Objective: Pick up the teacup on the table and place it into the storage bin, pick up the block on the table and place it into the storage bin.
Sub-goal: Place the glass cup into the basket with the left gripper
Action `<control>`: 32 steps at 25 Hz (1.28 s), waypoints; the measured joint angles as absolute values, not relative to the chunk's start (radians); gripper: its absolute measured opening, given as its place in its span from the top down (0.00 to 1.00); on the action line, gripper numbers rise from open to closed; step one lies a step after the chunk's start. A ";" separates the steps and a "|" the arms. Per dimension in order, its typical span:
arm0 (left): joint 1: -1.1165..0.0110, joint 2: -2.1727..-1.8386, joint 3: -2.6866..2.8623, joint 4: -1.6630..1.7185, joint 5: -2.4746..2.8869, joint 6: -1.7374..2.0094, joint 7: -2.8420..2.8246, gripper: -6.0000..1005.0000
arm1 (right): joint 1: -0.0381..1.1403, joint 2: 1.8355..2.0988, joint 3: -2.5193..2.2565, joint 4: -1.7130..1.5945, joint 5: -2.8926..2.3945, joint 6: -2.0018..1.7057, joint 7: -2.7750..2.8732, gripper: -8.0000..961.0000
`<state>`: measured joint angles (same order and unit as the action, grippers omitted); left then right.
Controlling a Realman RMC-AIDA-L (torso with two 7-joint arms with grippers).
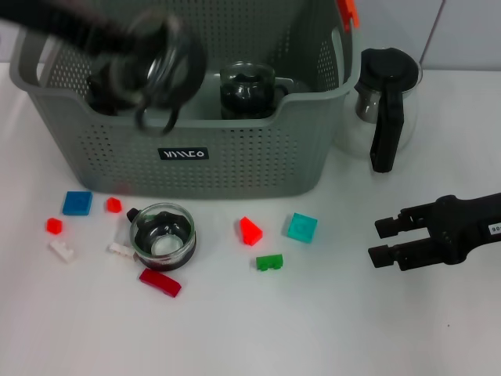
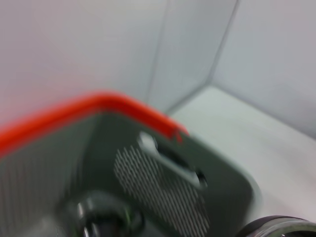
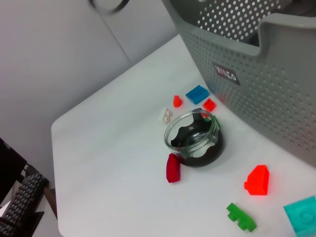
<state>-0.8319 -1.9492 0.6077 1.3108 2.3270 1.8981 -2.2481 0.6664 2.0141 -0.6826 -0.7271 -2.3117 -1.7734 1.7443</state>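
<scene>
The grey perforated storage bin (image 1: pixel 235 157) stands at the back; it also shows in the left wrist view (image 2: pixel 163 173) and the right wrist view (image 3: pixel 276 74). My left gripper (image 1: pixel 145 59), blurred, is over the bin's left part, shut on a glass teacup (image 1: pixel 160 70) whose rim shows in the left wrist view (image 2: pixel 281 228). One teacup (image 1: pixel 246 90) sits inside the bin. Another teacup (image 1: pixel 162 235) stands on the table in front of it, also in the right wrist view (image 3: pixel 193 139). Several blocks lie around it, among them red (image 1: pixel 250 230), teal (image 1: pixel 301 227) and green (image 1: pixel 269 262). My right gripper (image 1: pixel 383 241) is open and empty at the right.
A glass teapot with a black handle (image 1: pixel 383 102) stands right of the bin. Blue (image 1: pixel 77 203), small red (image 1: pixel 114 204), white (image 1: pixel 61 251) and dark red (image 1: pixel 160 282) blocks lie left of and in front of the table teacup. An orange handle clip (image 1: pixel 347 12) sits on the bin's rim.
</scene>
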 joint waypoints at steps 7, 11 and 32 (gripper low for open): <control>-0.936 -1.928 0.745 1.127 2.343 1.545 -2.248 0.94 | 0.667 2.015 -0.670 -0.728 -2.287 -1.786 1.744 0.25; -0.969 -1.932 0.891 1.026 2.380 1.316 -2.245 0.93 | 0.663 2.012 -0.670 -0.730 -2.254 -1.803 1.744 0.25; -1.115 -2.040 1.114 0.644 2.690 0.882 -2.183 0.88 | 0.657 2.011 -0.669 -0.706 -2.245 -1.799 1.729 0.25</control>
